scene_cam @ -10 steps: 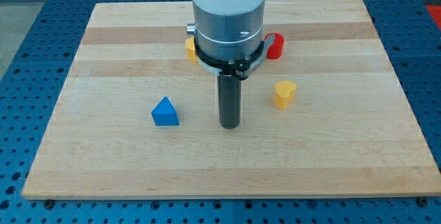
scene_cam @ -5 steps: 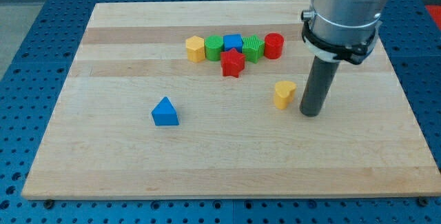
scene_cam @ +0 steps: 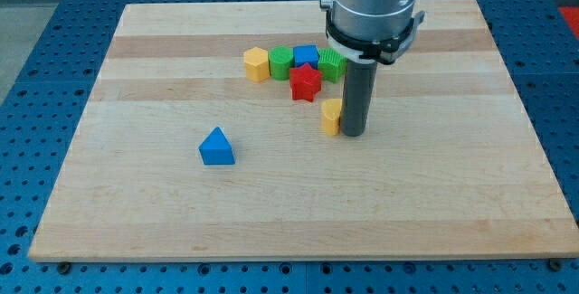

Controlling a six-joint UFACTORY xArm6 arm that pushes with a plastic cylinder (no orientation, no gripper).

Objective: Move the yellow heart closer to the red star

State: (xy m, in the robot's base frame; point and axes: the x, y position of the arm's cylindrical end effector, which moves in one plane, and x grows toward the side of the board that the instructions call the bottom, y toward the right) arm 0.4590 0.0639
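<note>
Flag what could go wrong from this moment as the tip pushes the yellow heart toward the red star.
1. My tip sits against the view's right side of the yellow heart, while the red star lies up and left; a straight leftward push may slide the heart past below it.
2. The star touches the row holding the green block and blue block; overshooting could scatter them.
3. The rod hides part of the heart, so off-centre contact might spin it away.
</note>
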